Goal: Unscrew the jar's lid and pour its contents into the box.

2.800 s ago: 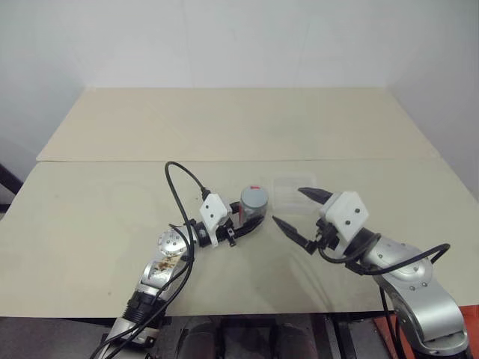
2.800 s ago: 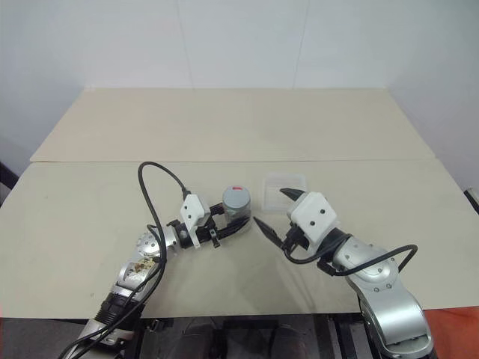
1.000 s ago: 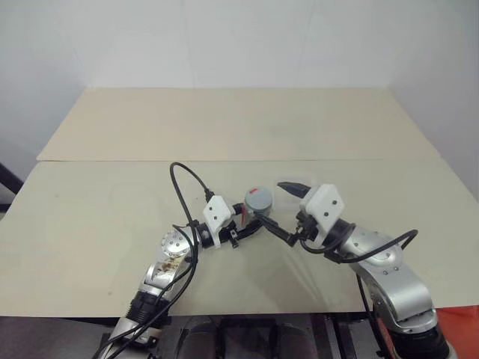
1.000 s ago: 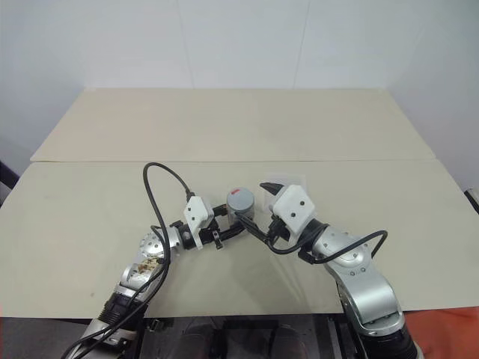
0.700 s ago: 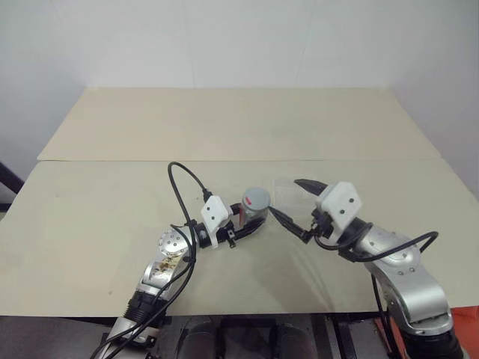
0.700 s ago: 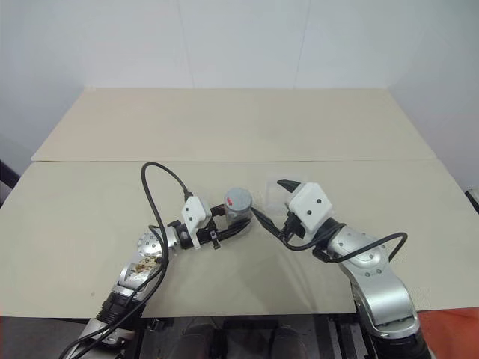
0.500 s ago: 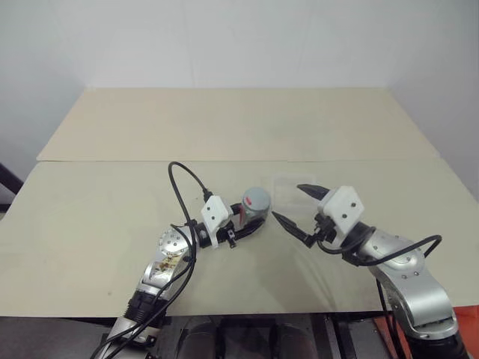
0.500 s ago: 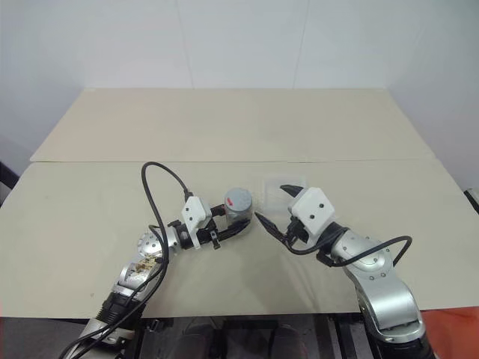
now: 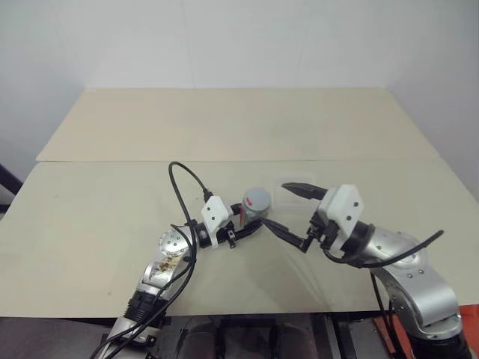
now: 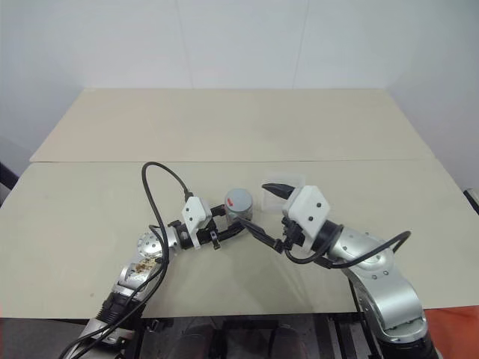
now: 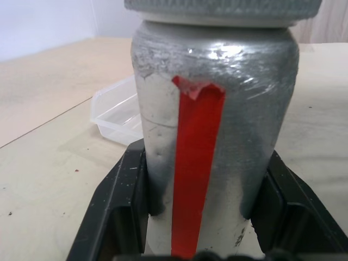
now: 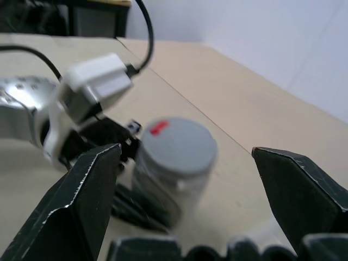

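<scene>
The silver-grey jar (image 9: pixel 257 203) with a red strip down its side stands upright on the table, its grey lid (image 12: pixel 176 144) with a small red mark on top in place. My left gripper (image 9: pixel 250 218) is shut on the jar's body; its black fingers (image 11: pixel 117 209) clasp both sides. My right gripper (image 9: pixel 279 206) is open just to the jar's right. It stands level with the lid, one finger (image 12: pixel 87 201) on each side and apart from it. The clear box (image 10: pixel 288 182) lies on the table behind the right gripper, partly hidden by it.
The pale table (image 9: pixel 224 127) is made of two boards with a seam (image 9: pixel 112 161) running across. Its front edge lies close under both arms. A black cable (image 9: pixel 179 187) loops up from my left wrist.
My right gripper drew back to the right, away from the jar, then came in again toward the lid, staying open. The left gripper and the jar have not moved.
</scene>
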Controlling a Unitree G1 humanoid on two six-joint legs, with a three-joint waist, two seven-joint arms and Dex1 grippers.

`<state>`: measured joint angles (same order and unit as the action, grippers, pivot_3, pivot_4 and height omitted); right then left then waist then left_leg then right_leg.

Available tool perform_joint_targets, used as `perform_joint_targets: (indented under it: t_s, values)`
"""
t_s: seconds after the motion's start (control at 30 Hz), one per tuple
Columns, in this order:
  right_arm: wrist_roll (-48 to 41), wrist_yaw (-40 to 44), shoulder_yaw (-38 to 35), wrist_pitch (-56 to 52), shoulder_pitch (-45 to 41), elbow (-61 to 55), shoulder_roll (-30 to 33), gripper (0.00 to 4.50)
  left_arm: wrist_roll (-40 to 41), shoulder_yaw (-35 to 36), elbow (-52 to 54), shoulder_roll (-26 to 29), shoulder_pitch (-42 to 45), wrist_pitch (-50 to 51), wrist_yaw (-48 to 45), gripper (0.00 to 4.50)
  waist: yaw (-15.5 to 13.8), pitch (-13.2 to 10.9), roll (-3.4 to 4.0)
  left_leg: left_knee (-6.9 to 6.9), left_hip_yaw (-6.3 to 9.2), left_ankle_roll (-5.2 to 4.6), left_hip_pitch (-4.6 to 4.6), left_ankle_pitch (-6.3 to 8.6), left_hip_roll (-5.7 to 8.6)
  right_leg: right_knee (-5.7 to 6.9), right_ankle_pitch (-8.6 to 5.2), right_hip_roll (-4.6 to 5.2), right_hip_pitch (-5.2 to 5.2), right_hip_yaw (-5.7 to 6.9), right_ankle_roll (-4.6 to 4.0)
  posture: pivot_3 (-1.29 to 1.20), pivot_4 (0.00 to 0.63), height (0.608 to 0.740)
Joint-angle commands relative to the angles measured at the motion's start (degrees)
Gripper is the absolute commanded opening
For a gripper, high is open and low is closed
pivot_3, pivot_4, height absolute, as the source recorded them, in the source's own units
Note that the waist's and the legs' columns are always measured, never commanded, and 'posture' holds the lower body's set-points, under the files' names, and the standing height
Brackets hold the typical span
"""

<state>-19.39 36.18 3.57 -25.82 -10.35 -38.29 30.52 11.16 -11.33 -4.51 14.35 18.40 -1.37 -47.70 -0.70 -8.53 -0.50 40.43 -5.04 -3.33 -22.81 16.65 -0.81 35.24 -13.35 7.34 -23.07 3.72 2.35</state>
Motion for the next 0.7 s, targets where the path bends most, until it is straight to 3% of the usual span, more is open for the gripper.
perform_joint_targets:
  t_s: [0.03, 0.7]
  values:
    - [-0.45, -0.53, 0.69, -0.50, -1.54, 0.06, -0.65, 4.50, 0.18, 0.12, 0.96, -0.08, 1.11, -1.74, -0.18, 2.09, -0.11, 0.00, 0.00, 0.01, 0.01, 0.00, 0.00, 0.00, 0.00, 0.00, 0.00, 0.00, 0.01, 0.01, 0.00, 0.00, 0.150, 0.740]
    - [1.14, -1.21, 3.76, 1.00, -5.54, 6.86, -4.65, 4.50, 0.01, -0.13, 1.34, 0.02, 0.83, -2.11, -0.24, 2.09, 0.02, 0.00, 0.00, 0.01, -0.01, 0.00, -0.01, 0.00, 0.00, 0.12, 0.00, 0.00, -0.01, 0.02, 0.00, 0.00, 0.150, 0.740]
